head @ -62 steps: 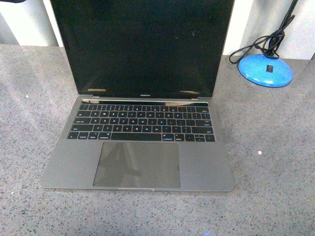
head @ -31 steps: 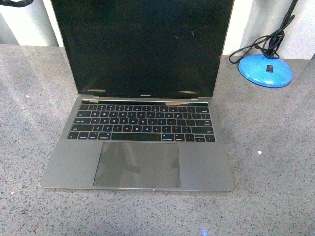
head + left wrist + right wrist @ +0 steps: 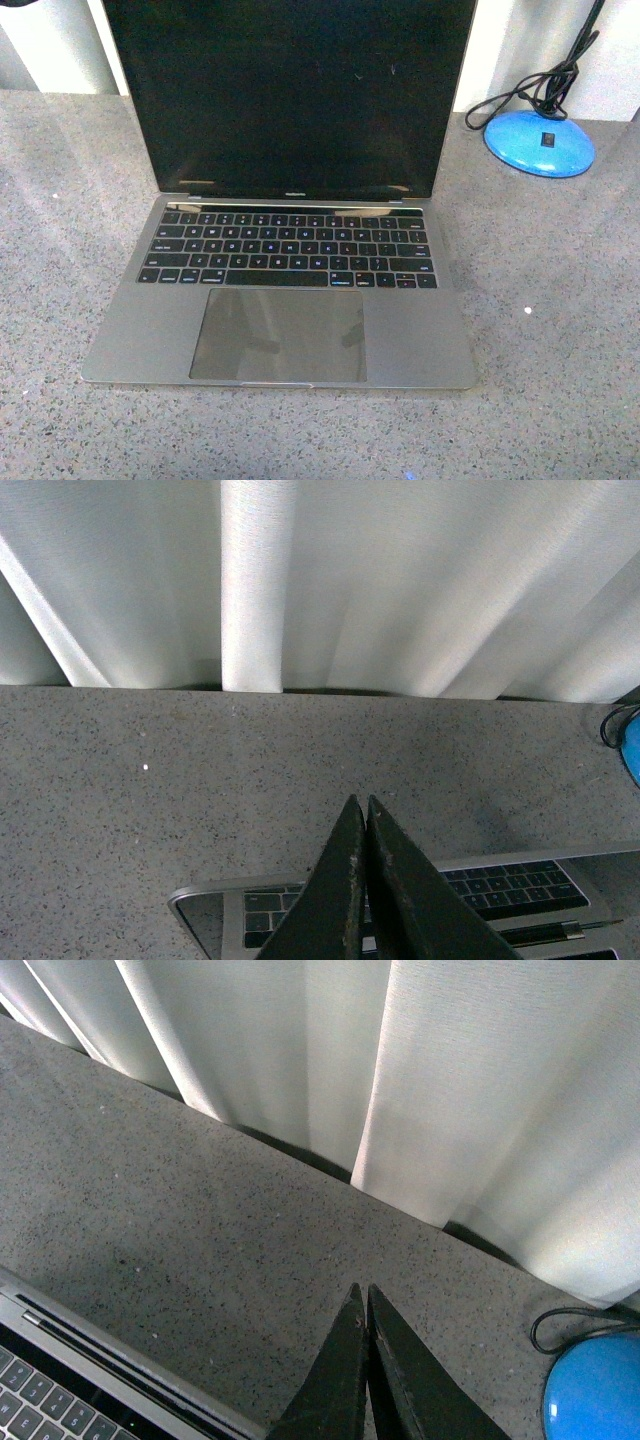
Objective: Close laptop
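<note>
Grey speckled countertop (image 3: pixel 560 330) filling the frame; white curtain (image 3: pixel 400 580) hanging behind; blue lamp base (image 3: pixel 540 143) with black cable (image 3: pixel 530 95) sitting upper right.

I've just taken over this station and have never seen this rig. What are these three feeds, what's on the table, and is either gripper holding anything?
This is a two-armed robot. The front view comes from a camera on its body, looking forward. It shows an open laptop with a dark screen on a grey speckled table, and a round blue base with a black cable to the right. Only a sliver of an arm shows there, at the top left corner. The other two views come from wrist cameras, each looking along its own black fingers. The left gripper shows over the keyboard end of the laptop. The right gripper shows over bare table. Both are shut and hold nothing. A white curtain hangs behind.
</note>
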Robot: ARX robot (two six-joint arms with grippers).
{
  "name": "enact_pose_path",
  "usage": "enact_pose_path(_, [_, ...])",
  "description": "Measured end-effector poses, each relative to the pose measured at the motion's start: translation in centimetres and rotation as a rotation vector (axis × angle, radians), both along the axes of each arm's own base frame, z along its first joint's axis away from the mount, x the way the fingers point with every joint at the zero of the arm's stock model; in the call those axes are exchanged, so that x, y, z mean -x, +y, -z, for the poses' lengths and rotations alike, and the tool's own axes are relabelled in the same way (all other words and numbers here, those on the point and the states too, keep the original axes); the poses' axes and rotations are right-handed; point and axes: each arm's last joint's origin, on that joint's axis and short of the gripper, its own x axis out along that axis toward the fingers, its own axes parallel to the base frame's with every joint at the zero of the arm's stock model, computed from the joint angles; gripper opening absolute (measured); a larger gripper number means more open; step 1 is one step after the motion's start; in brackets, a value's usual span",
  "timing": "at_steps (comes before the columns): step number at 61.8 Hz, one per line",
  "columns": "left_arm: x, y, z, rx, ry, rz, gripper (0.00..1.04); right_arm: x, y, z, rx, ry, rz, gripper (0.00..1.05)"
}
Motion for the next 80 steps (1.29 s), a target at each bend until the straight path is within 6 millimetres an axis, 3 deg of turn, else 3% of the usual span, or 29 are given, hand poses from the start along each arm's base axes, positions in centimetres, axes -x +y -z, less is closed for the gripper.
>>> enact_pose_path(39, [0.0,-0.2,-0.3,0.018,0.014,-0.007,0.04,1.6,0.8,-0.1,-0.012,0.017,0.028,0.01])
enact_pose_path(59, [-1.7,-0.8,0.2,0.01,0.009,-0.007,0.04,1.2,-1.0,0.0,-0.029,0.024,0.049,0.01])
enact_pose_path(80, [-0.8,-0.8,0.1,0.008,0.036,0.013,0.04,1.3,-1.5,0.4,-0.058,0.041,0.071,0.01])
